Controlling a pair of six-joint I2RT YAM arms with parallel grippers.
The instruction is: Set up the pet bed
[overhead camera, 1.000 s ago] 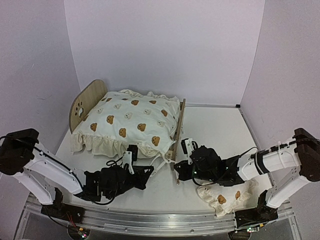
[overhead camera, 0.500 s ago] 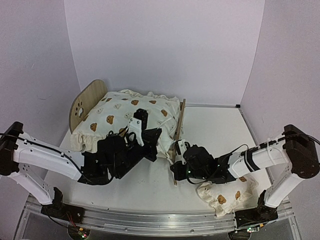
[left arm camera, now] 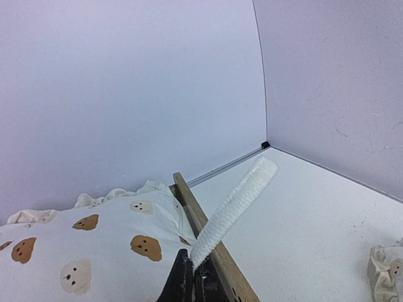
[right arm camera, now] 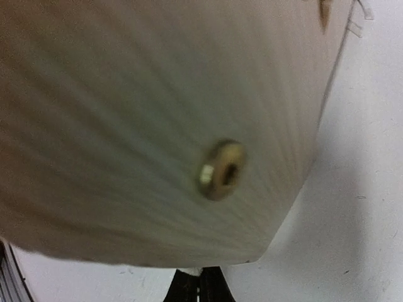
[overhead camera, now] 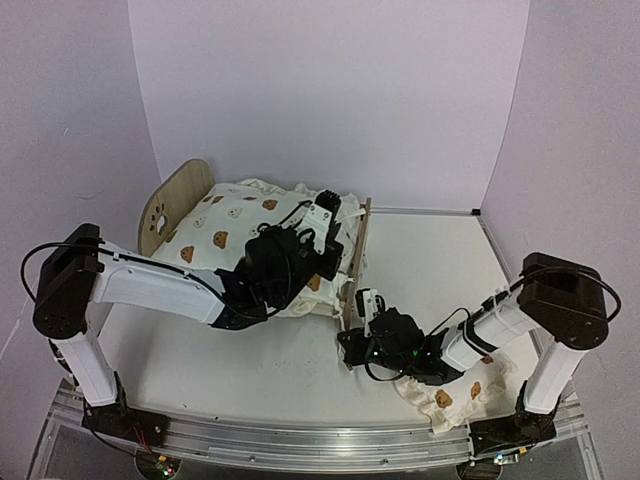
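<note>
- The pet bed [overhead camera: 180, 188] stands on the white table [overhead camera: 300, 375], towards the back left, its long side running left to right in the top view.
- Its rounded headboard [overhead camera: 163, 207] with the paw-print cutout is at the left end; the low footboard [overhead camera: 358, 248] is at the right end, seen edge-on.
- A cream bear-print cushion [overhead camera: 235, 240] with ruffled edges lies on the bed and fills it from headboard to footboard.
- The left arm reaches across the cushion from the left, with its wrist above the cushion's right part, close to the footboard.
- The left fingers [left arm camera: 181, 283] are clenched on a white ribbed tie [left arm camera: 236, 201]. The tie rises from between them and slants up to the right, with its free end in the air.
- In the left wrist view the footboard's top edge runs just beside the fingers, with the cushion to its left.
- The right arm lies low over the table, with its wrist at the near end of the footboard.
- The right fingers [right arm camera: 186, 287] are pressed together with a bit of white tie visible between their tips. They sit just below the lower edge of the wooden panel, and whether they touch it cannot be told.
- The right wrist view is filled by that panel, blurred, with a brass fitting [right arm camera: 221, 170] set in it.
- A small cream bear-print pillow [overhead camera: 450, 392] lies on the table at the front right, partly under the right arm and well apart from the bed.
</note>
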